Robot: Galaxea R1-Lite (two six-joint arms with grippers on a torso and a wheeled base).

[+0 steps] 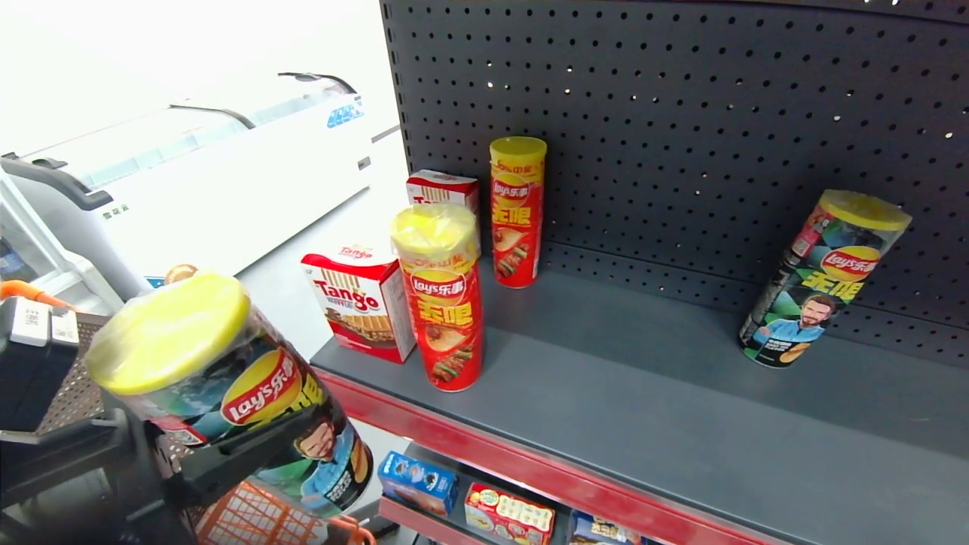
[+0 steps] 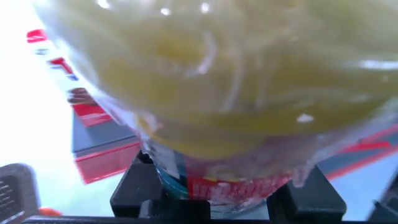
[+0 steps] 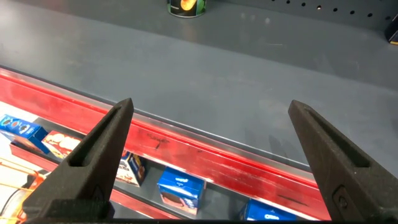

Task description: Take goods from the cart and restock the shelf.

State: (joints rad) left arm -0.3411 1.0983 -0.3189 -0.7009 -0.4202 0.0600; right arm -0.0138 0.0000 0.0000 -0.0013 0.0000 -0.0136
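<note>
My left gripper (image 1: 242,453) is shut on a dark chip can (image 1: 227,378) with a yellow lid, held tilted at the lower left, off the front left corner of the grey shelf (image 1: 621,424). In the left wrist view the can's lid (image 2: 217,74) looms over the gripper (image 2: 217,196). A matching dark can (image 1: 821,280) stands near the pegboard at the shelf's right. My right gripper (image 3: 214,162) hangs open in front of the shelf's red front edge (image 3: 205,149), with nothing between its fingers.
Two red chip cans (image 1: 447,303) (image 1: 516,212) and two wafer boxes (image 1: 362,303) (image 1: 443,189) stand on the shelf's left part. Small boxes (image 1: 507,515) fill the lower shelf. The orange cart (image 1: 250,518) is at the lower left, and a white freezer (image 1: 212,174) stands behind.
</note>
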